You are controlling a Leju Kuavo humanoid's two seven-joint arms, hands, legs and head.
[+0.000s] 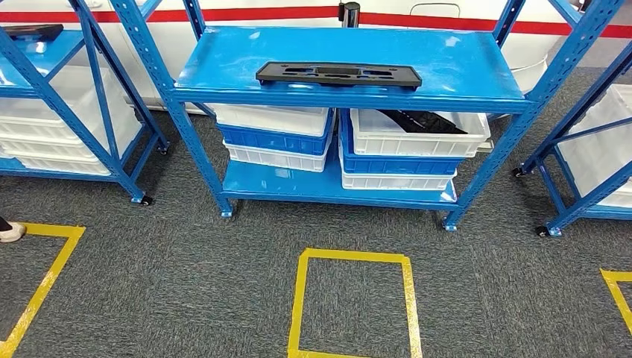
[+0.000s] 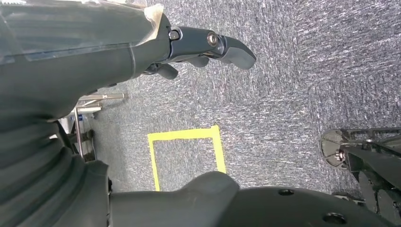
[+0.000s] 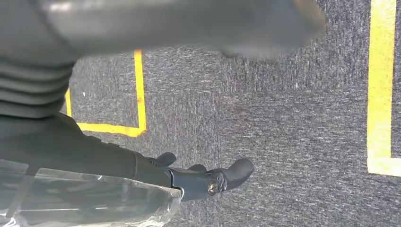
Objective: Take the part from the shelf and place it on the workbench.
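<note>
Part [image 1: 339, 74] (black, flat) lies on the blue shelf [image 1: 462, 63], upper centre of frame. My left robot hand [image 2: 208, 49] and right robot hand [image 3: 203, 177] hang released over carpet.

Cut off, blurred and half-hidden

Side shelves [image 1: 59, 112] run off both frame edges; the dark item in the white crate [image 1: 417, 134] is half-hidden; the right hand's thumb [image 3: 198, 23] is blurred.

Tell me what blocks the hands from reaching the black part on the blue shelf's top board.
Nothing visible blocks it. The black part lies alone on the top board, its front side open. The left hand and right hand hang low over carpet, holding nothing.
</note>
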